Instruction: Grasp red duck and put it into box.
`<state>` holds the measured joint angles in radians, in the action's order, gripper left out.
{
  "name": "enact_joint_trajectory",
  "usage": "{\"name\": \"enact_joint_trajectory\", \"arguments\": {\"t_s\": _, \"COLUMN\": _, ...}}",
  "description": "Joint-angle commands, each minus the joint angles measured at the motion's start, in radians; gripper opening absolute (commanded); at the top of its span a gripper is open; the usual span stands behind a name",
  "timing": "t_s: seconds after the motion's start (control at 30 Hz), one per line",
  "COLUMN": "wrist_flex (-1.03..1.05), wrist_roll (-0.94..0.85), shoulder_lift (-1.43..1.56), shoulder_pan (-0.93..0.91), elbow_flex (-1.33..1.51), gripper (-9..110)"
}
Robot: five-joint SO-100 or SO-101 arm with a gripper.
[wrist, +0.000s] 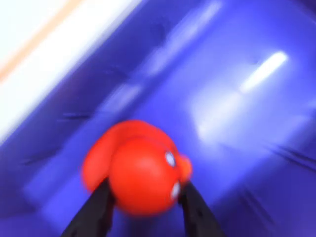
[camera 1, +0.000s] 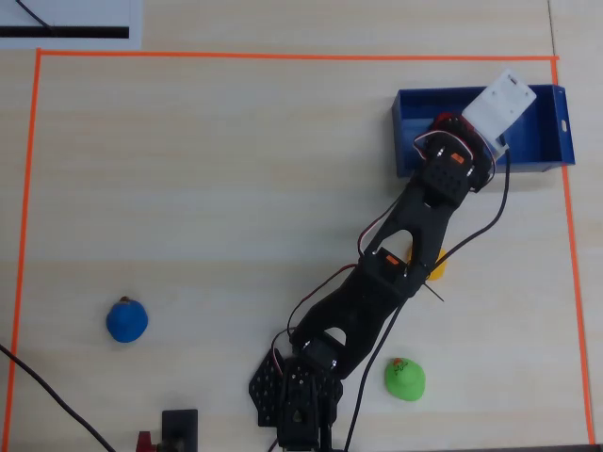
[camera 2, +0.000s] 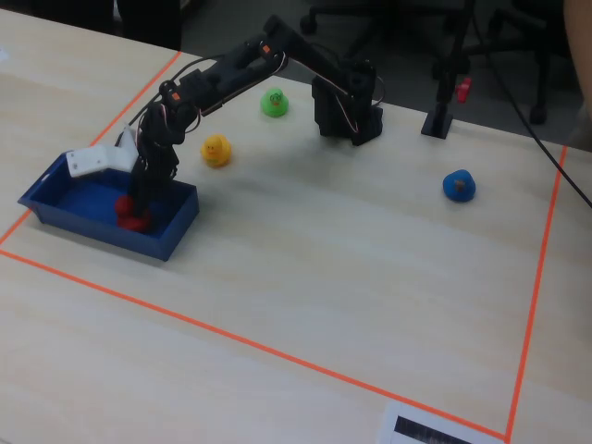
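The red duck (wrist: 140, 170) sits between my gripper's (wrist: 145, 186) two black fingers, which press on its sides. It hangs low inside the dark-blue box (wrist: 247, 123). In the fixed view the gripper (camera 2: 139, 205) reaches down into the box (camera 2: 55, 215) with the red duck (camera 2: 132, 215) at or just above the floor. In the overhead view the wrist covers most of the duck; only a red sliver (camera 1: 442, 120) shows at the left end of the box (camera 1: 546, 155).
A yellow duck (camera 2: 215, 150) stands near the box, partly under the arm in the overhead view (camera 1: 437, 269). A green duck (camera 1: 405, 379) is near the arm's base. A blue duck (camera 1: 126, 320) is far left. Orange tape (camera 1: 283, 55) borders the table.
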<state>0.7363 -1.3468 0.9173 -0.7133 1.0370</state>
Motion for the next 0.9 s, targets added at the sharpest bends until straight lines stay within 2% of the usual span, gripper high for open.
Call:
{"name": "enact_joint_trajectory", "arguments": {"t_s": 0.0, "wrist_flex": 0.049, "wrist_roll": 0.06, "shoulder_lift": 0.155, "shoulder_pan": -0.009, "elbow_flex": -0.081, "gripper": 15}}
{"name": "enact_joint_trajectory", "arguments": {"t_s": 0.23, "wrist_flex": 0.196, "wrist_roll": 0.181, "shoulder_lift": 0.319, "shoulder_pan": 0.041, "elbow_flex": -0.117, "gripper": 14}}
{"name": "enact_joint_trajectory", "arguments": {"t_s": 0.3, "wrist_flex": 0.242, "wrist_roll": 0.221, "shoulder_lift": 0.357, "shoulder_pan": 0.054, "elbow_flex": -0.123, "gripper": 0}}
{"name": "enact_joint_trajectory", "arguments": {"t_s": 0.47, "wrist_flex": 0.377, "wrist_roll": 0.233, "shoulder_lift": 0.548, "shoulder_pan": 0.126, "elbow_flex": -0.032, "gripper": 0}}
{"name": "enact_joint_trajectory", "arguments": {"t_s": 0.6, "wrist_flex": 0.434, "wrist_roll": 0.196, "shoulder_lift": 0.847, "shoulder_pan": 0.287, "elbow_flex": 0.264, "gripper": 0}}
{"name": "enact_joint_trajectory", "arguments": {"t_s": 0.87, "wrist_flex": 0.499, "wrist_roll": -0.035, "shoulder_lift": 1.72, "shoulder_pan": 0.65, "elbow_flex": 1.243, "gripper": 0}}
